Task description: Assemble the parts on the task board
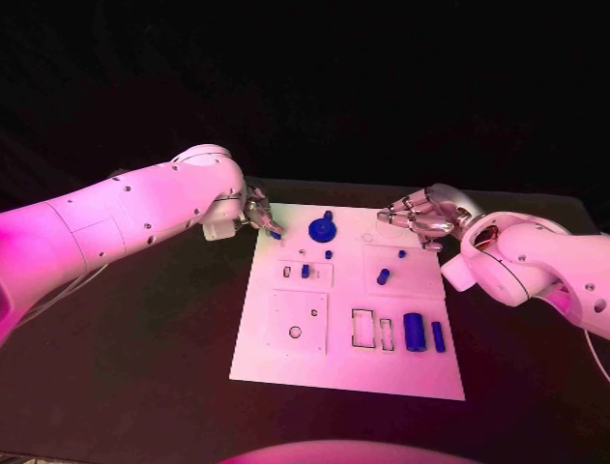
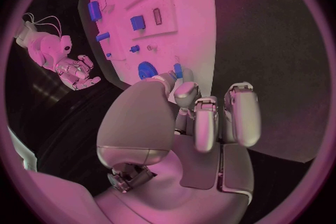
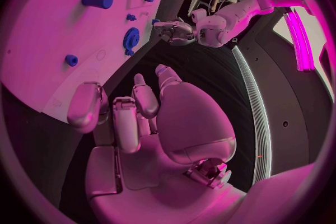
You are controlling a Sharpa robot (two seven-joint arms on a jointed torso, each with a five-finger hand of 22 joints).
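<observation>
Hard to tell whether left robot hand (image 1: 259, 215) pinches small blue part (image 2: 178, 71) at task board (image 1: 284, 358) corner. Right robot hand (image 1: 419, 219) spread, empty, beside board.

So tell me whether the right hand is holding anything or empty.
Empty. The right hand hovers at the board's far right corner, fingers curled loosely with nothing between them; the right wrist view shows bare fingers too.

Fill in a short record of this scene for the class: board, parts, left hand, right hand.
board: white task board lying flat on the black table
parts: blue gear at the far end; blue cylinder near the right edge
left hand: left hand at the board's far left corner, pinching a small blue part
right hand: right hand at the far right corner, holding nothing
</observation>
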